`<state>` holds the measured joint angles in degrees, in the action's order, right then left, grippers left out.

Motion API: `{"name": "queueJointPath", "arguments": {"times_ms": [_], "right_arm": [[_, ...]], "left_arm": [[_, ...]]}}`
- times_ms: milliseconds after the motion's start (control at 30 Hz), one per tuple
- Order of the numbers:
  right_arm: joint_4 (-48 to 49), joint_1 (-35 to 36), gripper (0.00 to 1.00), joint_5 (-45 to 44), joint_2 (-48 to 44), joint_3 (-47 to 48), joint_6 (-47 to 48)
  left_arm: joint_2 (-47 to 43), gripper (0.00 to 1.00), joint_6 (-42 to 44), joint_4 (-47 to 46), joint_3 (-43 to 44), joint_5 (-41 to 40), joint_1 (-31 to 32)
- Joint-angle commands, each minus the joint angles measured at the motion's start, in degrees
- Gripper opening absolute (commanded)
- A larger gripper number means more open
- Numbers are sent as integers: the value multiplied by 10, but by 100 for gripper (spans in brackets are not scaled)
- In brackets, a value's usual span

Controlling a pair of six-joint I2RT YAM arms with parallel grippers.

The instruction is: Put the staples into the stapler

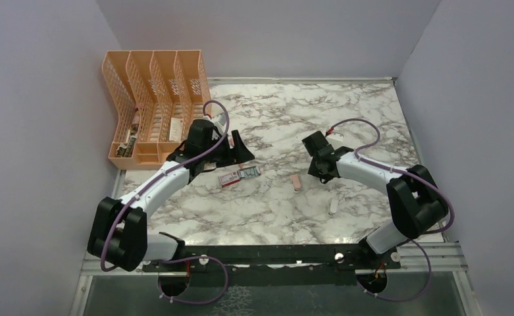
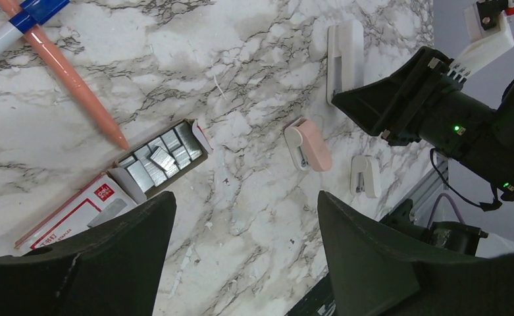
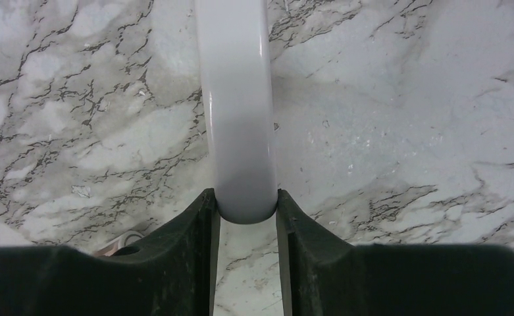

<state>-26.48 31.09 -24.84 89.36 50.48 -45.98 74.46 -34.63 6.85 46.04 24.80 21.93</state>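
Right gripper (image 3: 246, 201) pinches the rounded end of the stapler (image 3: 237, 99) — one finger on each flank, wrist pitched down toward the table (image 3: 405, 99). Left gripper (image 2: 242, 197) hangs with jaws wide, forearm extended forward. The staples (image 2: 165, 157) lie in their open box (image 2: 76, 214), just ahead of one fingertip.

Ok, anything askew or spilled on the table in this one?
Only the staples: the strips lie in neat rows in the open red-and-white box, with one short piece askew on top. None appear spilled onto the marble table. The stapler sits squarely between the fingers of the right gripper.
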Motion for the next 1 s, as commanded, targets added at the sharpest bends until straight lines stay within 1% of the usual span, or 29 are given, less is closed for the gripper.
{"name": "queueJointPath", "arguments": {"times_ms": [0, 67, 133, 267, 433, 500, 567, 633, 733, 833, 967], "right_arm": [[21, -8, 35, -6, 2, 9, 13], [15, -9, 45, -10, 0, 14, 15], [14, -8, 51, -13, -3, 18, 21], [31, -9, 51, -10, -10, 16, 43], [44, -9, 43, -6, -5, 15, 63], [45, -8, 33, -6, -5, 15, 67], [52, -9, 27, 2, -10, 16, 77], [72, -9, 19, 43, -22, 19, 102], [118, -9, 16, 137, -47, 14, 126], [130, -9, 14, 214, -46, 29, 110], [146, -9, 12, 283, -21, 58, 72]], "left_arm": [[22, 81, -4, -22, 23, -13, 15], [32, 83, -5, -24, 27, -16, 19], [37, 86, -5, -25, 31, -20, 22], [45, 87, -6, -30, 33, -25, 24], [49, 87, -10, -36, 27, -24, 27], [51, 87, -11, -39, 25, -22, 29], [54, 85, -15, -47, 23, -21, 33], [60, 83, -25, -64, 21, -16, 40], [77, 79, -45, -110, 16, -8, 56], [102, 74, -68, -164, 12, -8, 71], [133, 66, -109, -244, 3, -26, 83]]}}
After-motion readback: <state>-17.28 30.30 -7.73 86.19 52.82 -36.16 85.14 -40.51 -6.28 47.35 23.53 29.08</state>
